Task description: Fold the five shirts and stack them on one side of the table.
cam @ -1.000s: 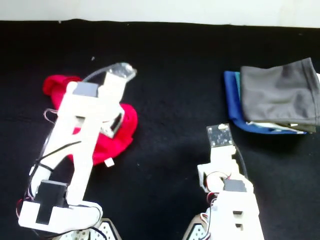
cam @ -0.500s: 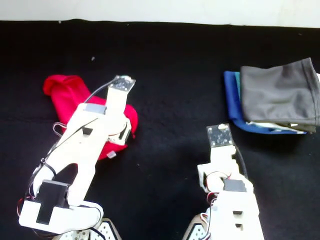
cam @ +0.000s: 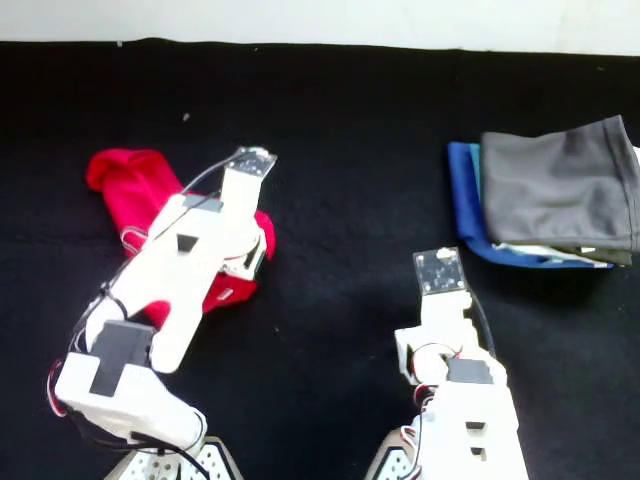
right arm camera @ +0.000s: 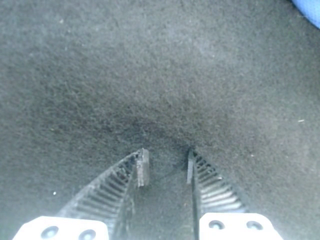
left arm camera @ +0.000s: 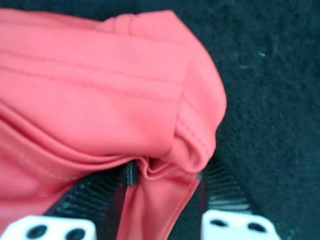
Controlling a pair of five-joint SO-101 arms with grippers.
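A crumpled red shirt lies on the left of the black table. My left gripper is down at the shirt's near right edge, closing on a bunched fold of the red shirt; the cloth is between both fingers. On the right stands a stack of folded shirts with a grey shirt on top and a blue shirt under it. My right gripper hovers low over bare cloth near the front, left of the stack, a little open with nothing in it.
The table's white far edge runs along the back. Bare black cloth spans the middle between the red shirt and the stack. A blue corner of the stack peeks into the right wrist view.
The left arm has shifted slightly right and lowered, closing its gripper on a fold at the red shirt's near edge. The right arm has kept still.
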